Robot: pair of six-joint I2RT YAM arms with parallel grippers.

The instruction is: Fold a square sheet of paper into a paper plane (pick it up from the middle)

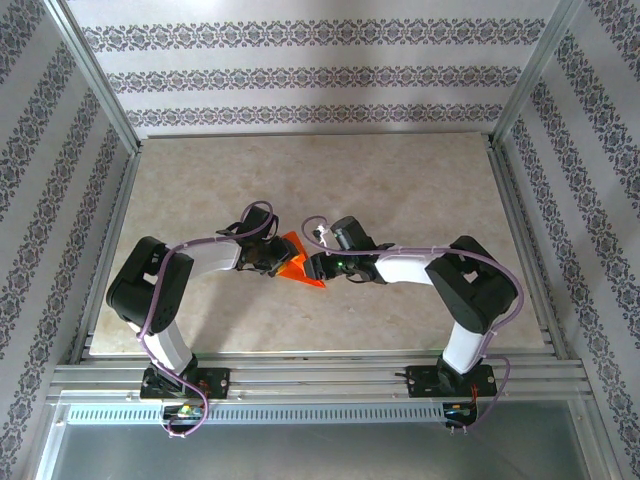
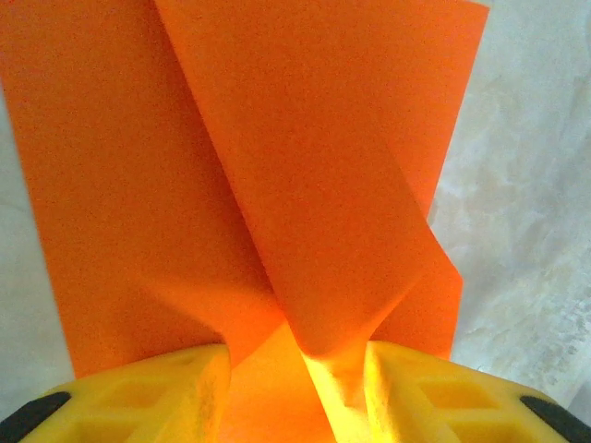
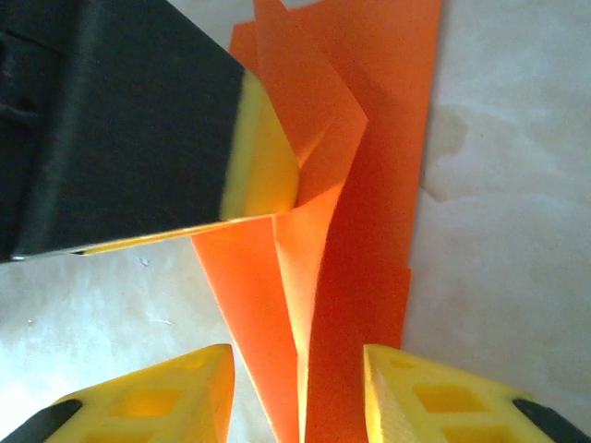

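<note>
Fingers on my left gripper (image 2: 297, 355) sat partway apart, a raised fold of the square sheet of paper (image 2: 277, 138) funnelling down between them. Couldn't tell if they actually clamped it. On my right gripper (image 3: 297, 353) the 2 fingers stood open, straddling the lower strip without pinching; table (image 3: 111, 305) showed in the gap on 1 side. My read: left propped the flap up so right could line up on the crease. 1 left pad (image 3: 263, 161) touched the flap's edge. Sheet was bright orange, partly folded into overlapping flaps, no dart yet, lying mid-table between both arms.
</note>
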